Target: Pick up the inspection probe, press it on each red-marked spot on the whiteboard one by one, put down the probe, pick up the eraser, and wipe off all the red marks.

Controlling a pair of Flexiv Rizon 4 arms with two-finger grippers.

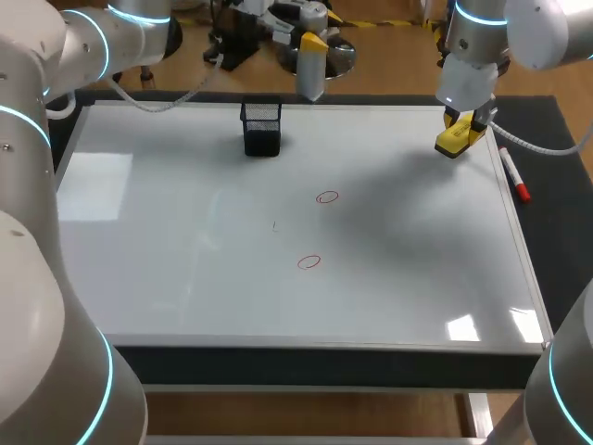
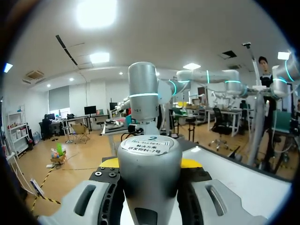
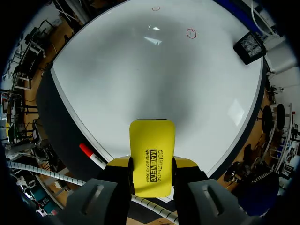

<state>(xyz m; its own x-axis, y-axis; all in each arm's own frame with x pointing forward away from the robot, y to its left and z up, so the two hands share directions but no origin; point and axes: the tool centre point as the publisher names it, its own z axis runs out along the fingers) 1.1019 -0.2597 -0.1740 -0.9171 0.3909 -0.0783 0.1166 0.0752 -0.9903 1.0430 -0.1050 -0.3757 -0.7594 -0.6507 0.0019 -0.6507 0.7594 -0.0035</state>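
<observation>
Head view, near to far: on the whiteboard (image 1: 185,278) a near mark (image 1: 309,262) and, beyond it, a far mark (image 1: 327,197) are being left unwiped. Farther back, over the far right corner, the eraser (image 1: 459,137) is being held by the right jaws, clear of the board. Farthest, past the far edge, the probe (image 1: 312,79) is being gripped by the left jaws, not yet put down. Wiping is being judged the step in hand; next, the eraser is being called down flat onto the far mark.
</observation>
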